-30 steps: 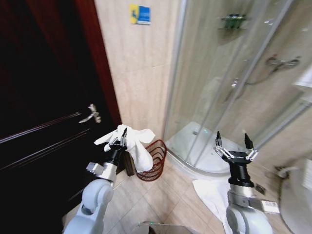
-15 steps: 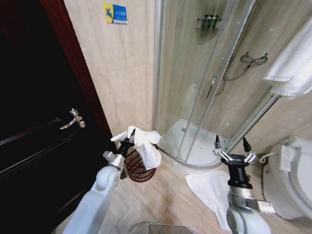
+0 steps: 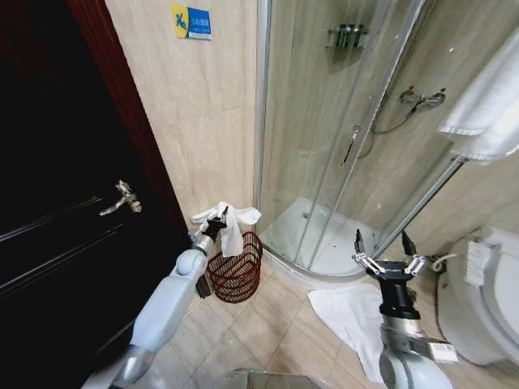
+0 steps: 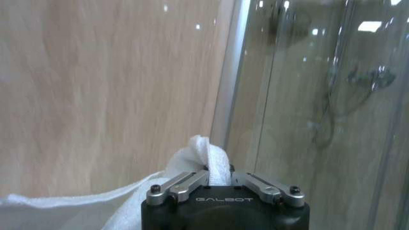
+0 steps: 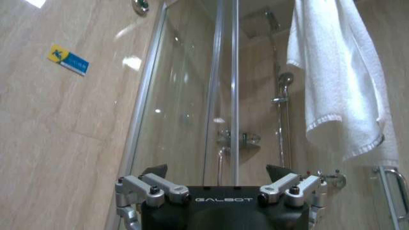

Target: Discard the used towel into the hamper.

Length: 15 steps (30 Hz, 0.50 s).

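Item: towel point(image 3: 231, 225) held over hamper point(image 3: 237, 268), lower centre-left of frame.
Your left gripper point(image 3: 217, 224) is clamped on it; cloth apparently drapes onto the rim. Next: release squarely above the opening. Right gripper point(image 3: 381, 247), lower right, gapes empty.

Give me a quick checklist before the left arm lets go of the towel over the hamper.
1. Grip: left gripper shut on the towel: ok.
2. Position: towel hangs above the hamper, its lower end at the rim; whether centred over the opening: cannot tell.
3. Hamper upright on the floor against the wall: ok.
4. Hamper opening free to take the towel: cannot tell.
5. Right gripper open, raised well off to the side near the shower enclosure: ok.
6. Second towel lies on the floor apart from the hamper: ok.
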{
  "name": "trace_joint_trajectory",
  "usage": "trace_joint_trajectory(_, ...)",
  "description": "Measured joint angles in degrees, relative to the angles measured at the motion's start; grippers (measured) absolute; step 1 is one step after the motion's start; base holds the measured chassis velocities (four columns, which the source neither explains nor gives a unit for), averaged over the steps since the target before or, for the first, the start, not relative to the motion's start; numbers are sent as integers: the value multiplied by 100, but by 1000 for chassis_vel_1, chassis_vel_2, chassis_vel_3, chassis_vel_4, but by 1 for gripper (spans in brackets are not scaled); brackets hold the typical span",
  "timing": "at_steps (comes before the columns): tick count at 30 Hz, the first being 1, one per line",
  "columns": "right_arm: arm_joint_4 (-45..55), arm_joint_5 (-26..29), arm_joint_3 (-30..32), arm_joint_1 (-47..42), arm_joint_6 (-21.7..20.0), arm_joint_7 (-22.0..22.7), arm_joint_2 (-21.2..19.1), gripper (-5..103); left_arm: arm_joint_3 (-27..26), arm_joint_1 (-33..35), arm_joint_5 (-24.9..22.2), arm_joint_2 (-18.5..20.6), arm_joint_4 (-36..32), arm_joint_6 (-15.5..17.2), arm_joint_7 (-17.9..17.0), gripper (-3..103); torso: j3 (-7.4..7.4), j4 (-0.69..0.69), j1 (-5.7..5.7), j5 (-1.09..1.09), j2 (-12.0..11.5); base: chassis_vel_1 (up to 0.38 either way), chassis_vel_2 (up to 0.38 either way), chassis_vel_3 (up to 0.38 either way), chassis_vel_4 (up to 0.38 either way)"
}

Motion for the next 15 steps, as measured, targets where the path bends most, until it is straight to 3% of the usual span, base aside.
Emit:
trace_joint_trajectory(5,-48,20,40,-24,12,-154,-12,100,190,-264,66,-161,625,-129,23,0,0,-1,0,1,0,0,0,0,0)
trace_joint_trajectory(8,-65,116,43,80,96,55,-13,100,268,-532,325,-284,1276,-261,121,0,0,0,0,1,0,0,0,0,0)
trace_joint_trajectory(15,-22,170,116,53,48,66,-109,100,250,-920,681,-443,2174,-509,197,0,0,-1,0,0,0,0,0,0,0)
